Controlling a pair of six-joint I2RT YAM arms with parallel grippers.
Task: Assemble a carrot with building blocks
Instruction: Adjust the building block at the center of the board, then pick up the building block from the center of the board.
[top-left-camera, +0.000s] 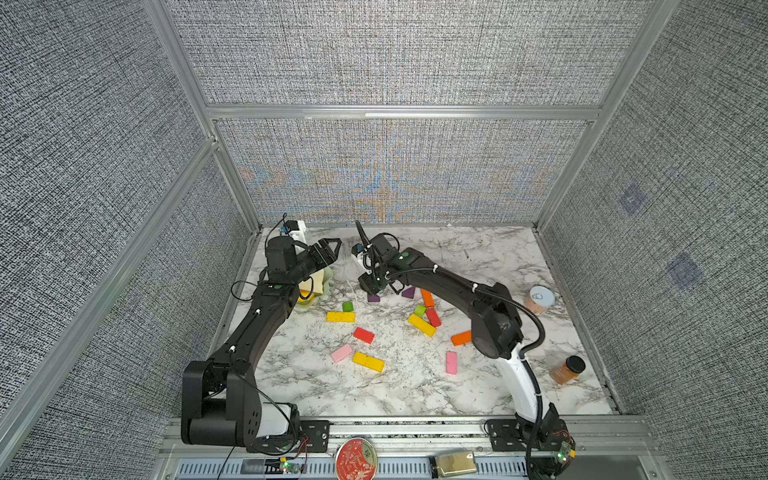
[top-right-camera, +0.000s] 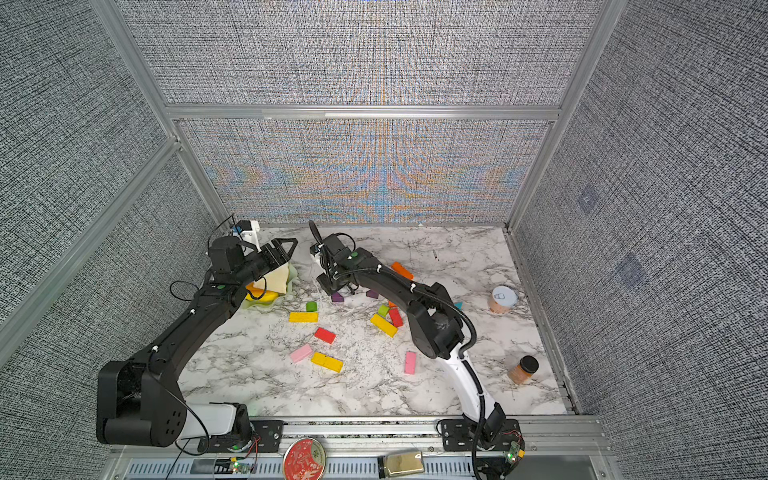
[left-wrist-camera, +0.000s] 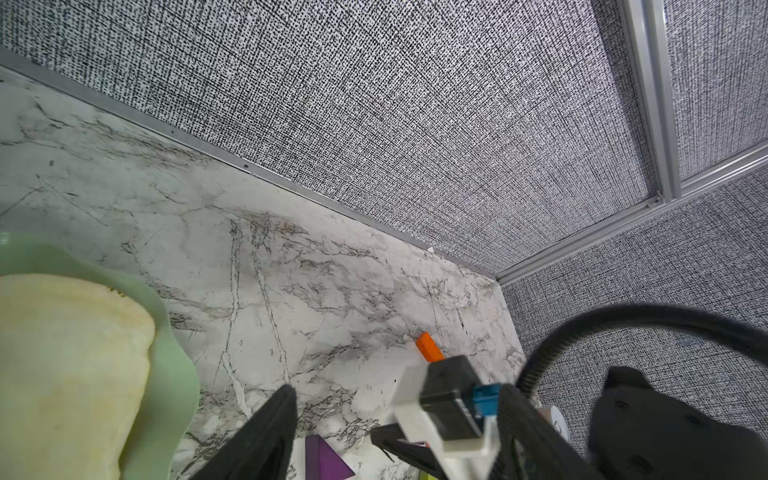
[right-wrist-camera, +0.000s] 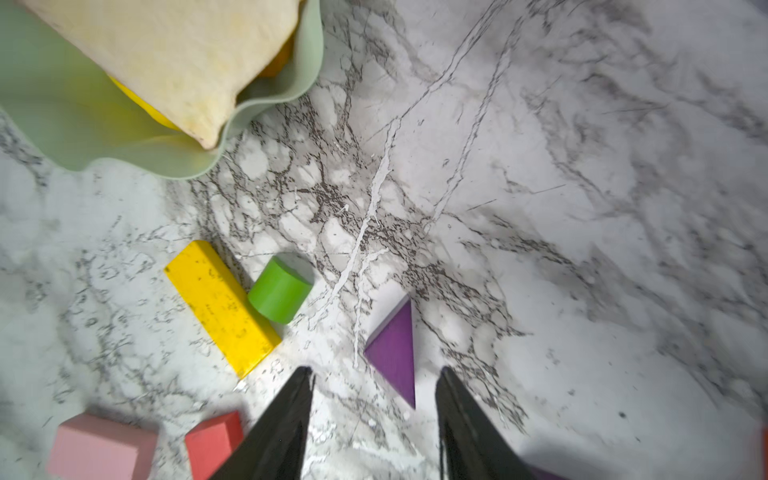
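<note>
The building blocks lie scattered on the marble table (top-left-camera: 415, 395). My right gripper (right-wrist-camera: 376, 374) hangs open just over a purple triangle (right-wrist-camera: 395, 353), its fingers on either side of the near corner and not touching it. In a top view this gripper (top-left-camera: 374, 289) is above that triangle (top-left-camera: 373, 298). Close by are a green stub (right-wrist-camera: 280, 291) and a yellow bar (right-wrist-camera: 220, 305). Orange bars (top-left-camera: 427, 298) (top-left-camera: 461, 338), red bars (top-left-camera: 364, 335), pink bars (top-left-camera: 451, 363) and a second purple triangle (top-left-camera: 408, 292) lie around. My left gripper (top-left-camera: 334, 245) is open and empty, raised at the back.
A pale green plate (top-left-camera: 328, 276) with a cream bread slice (right-wrist-camera: 174, 54) sits under my left arm. A lidded cup (top-left-camera: 539, 299) and an amber jar (top-left-camera: 567, 370) stand at the right edge. Fabric walls close in three sides.
</note>
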